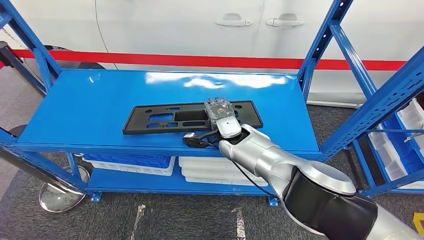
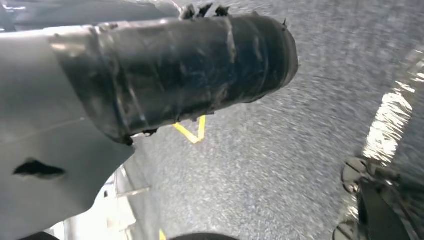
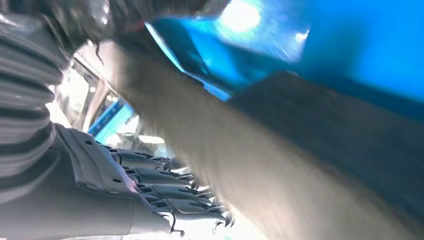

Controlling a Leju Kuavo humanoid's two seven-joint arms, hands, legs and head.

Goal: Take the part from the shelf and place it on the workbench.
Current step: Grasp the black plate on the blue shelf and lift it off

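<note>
A long flat black plastic part (image 1: 165, 118) with several cut-outs lies on the blue top board of the shelf (image 1: 90, 100), near its front edge. My right hand (image 1: 220, 112) reaches in from the lower right and lies over the right portion of the part, fingers curled down. In the right wrist view the dark fingers (image 3: 165, 192) are curled beside the blurred black part (image 3: 340, 135), with the blue board (image 3: 350, 45) beyond. No grip on the part is visible.
Blue uprights (image 1: 320, 45) frame the shelf on both sides. White trays (image 1: 210, 170) and a blue tray (image 1: 130, 162) sit on the lower board. A second rack with white bins (image 1: 405, 135) stands at the right. A white car with a red stripe (image 1: 200, 61) is behind.
</note>
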